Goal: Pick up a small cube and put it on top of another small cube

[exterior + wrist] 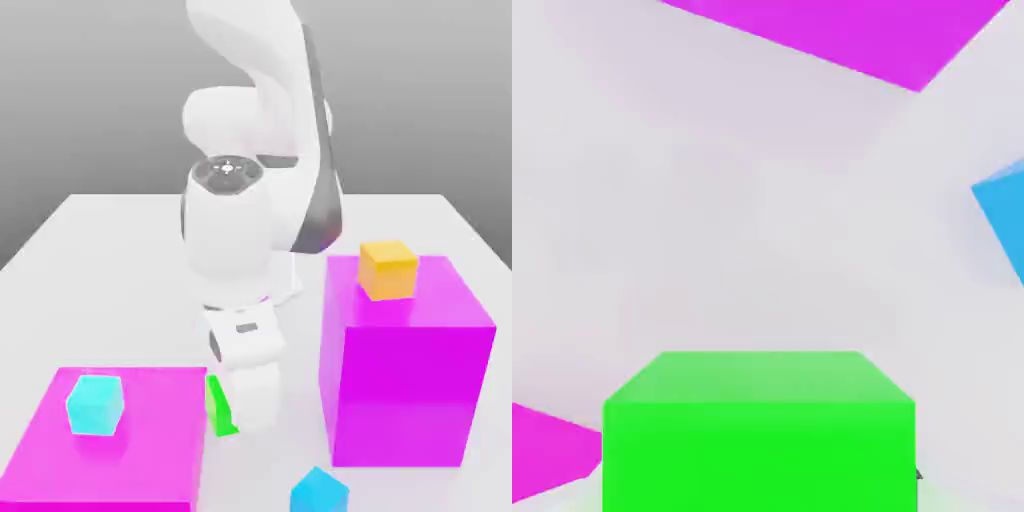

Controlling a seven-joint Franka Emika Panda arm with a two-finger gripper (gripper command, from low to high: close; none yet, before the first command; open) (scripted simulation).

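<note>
Green cube (759,430) sits right at the tool, filling the near edge of the hand view; in the exterior view a sliver of it (221,405) shows low down beside the white hand, between the flat magenta block (110,435) and the tall magenta block (408,360). Tool (250,415) is closed as far as it goes, and with the cube lodged directly under the hand camera I judge it clamped on the cube; the fingertips themselves are hidden behind the hand. Cube looks at or very near desk (120,260) level, so I read the grasp as made and the lift as not yet under way. Outward from the tool: a cyan cube (96,404) rests on the flat block, just to one side of the hand; an orange cube (388,268) sits on top of the tall block, higher than the tool and on the other side; a blue cube (320,491) lies on the desk, close by and nearer the exterior camera, its corner also in the hand view (1004,225). Done: approach and grip. Left: raise the cube, carry it over a second small cube, lower squarely, let go. Which cube is the target cannot be told; the blue one looks the nearest and lowest.
</note>
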